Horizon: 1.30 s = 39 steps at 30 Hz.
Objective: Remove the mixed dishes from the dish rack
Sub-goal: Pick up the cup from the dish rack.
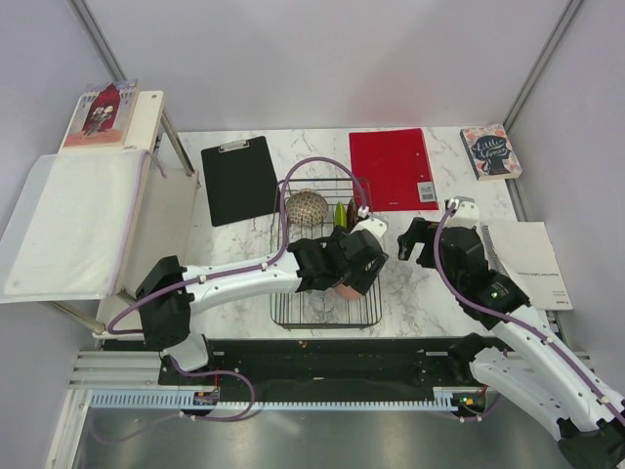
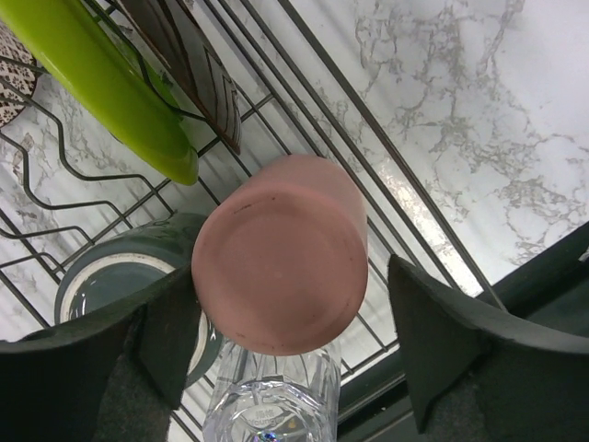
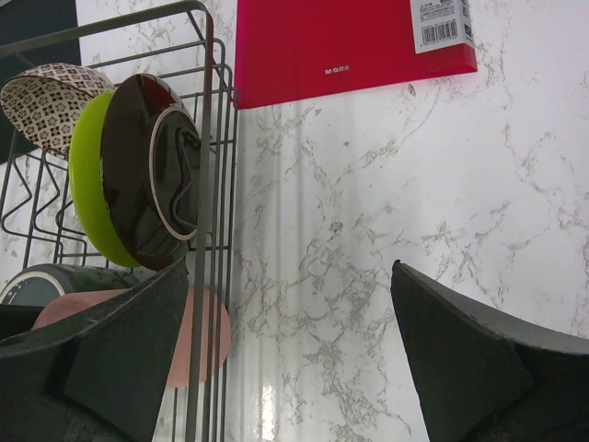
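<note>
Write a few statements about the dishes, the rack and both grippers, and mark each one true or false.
1. The lime-green plate and the dark red patterned plate stand on edge, side by side, in the black wire dish rack. True.
2. The right gripper holds the lime-green plate. False: it is open and empty above the white marble table.
3. The left gripper is open around the pink cup. True.
4. The flat red folder lies inside the rack. False: it lies on the table, beyond the rack.
</note>
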Each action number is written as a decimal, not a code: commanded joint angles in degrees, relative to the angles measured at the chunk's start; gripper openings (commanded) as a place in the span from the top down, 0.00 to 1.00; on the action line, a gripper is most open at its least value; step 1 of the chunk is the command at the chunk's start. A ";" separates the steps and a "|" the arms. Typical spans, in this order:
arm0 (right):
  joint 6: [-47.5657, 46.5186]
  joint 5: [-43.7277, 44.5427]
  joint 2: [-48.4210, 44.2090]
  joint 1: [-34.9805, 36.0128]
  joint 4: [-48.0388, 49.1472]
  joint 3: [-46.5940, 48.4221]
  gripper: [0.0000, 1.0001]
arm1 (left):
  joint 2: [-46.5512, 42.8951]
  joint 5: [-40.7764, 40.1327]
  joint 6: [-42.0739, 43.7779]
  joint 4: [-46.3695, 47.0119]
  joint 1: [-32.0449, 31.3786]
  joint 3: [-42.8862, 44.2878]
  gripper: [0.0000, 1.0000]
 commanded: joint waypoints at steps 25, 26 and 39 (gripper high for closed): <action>2.72 0.46 -1.70 0.20 0.78 0.26 0.02 | -26.20 -1.44 4.40 3.40 1.42 4.58 0.98; 3.43 1.17 -2.58 0.11 0.86 0.09 0.02 | -29.26 0.14 3.79 4.99 2.39 3.78 0.98; 7.91 -18.48 -16.90 0.11 16.23 -7.11 0.09 | -35.45 63.14 -32.41 55.90 35.00 -20.82 0.98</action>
